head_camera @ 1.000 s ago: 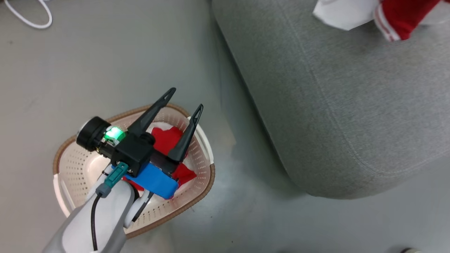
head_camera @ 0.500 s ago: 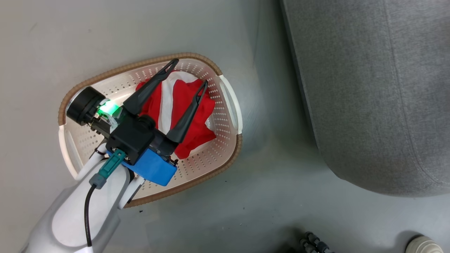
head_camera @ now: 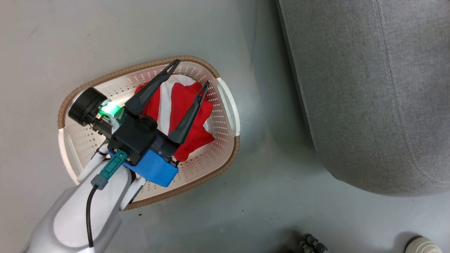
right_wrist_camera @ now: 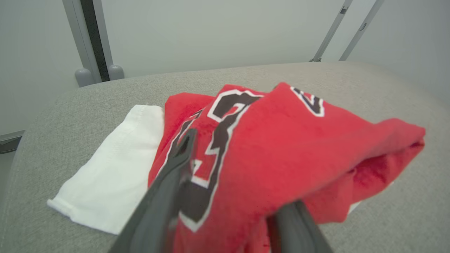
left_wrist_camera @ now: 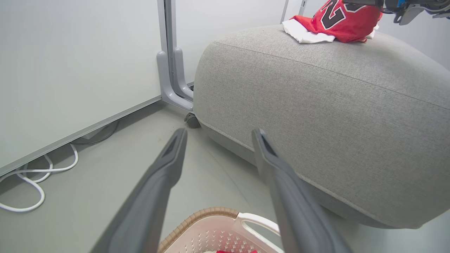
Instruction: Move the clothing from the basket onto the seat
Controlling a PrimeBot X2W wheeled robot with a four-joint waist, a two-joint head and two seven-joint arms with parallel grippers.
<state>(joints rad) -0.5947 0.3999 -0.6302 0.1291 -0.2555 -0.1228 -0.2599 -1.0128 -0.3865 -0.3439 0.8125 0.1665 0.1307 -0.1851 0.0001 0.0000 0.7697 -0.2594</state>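
Put-down step: the left end effector (head_camera: 190, 73) hangs wide open and empty above the red striped garment (head_camera: 180, 102) in the laundry basket (head_camera: 218, 154). The next move likely calls for moving away, still open. The right end effector (right_wrist_camera: 239, 172) is opening to let go of the jersey (right_wrist_camera: 299, 140).

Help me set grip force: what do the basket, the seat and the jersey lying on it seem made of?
The basket looks like moulded plastic, cream and slightly glossy, with rows of holes; its brown rim looks woven, possibly plastic too. The seat: grey woven upholstery, matte, with stitched seams. The jersey: soft red fabric, matte and folding loosely; weave too blurred to tell.
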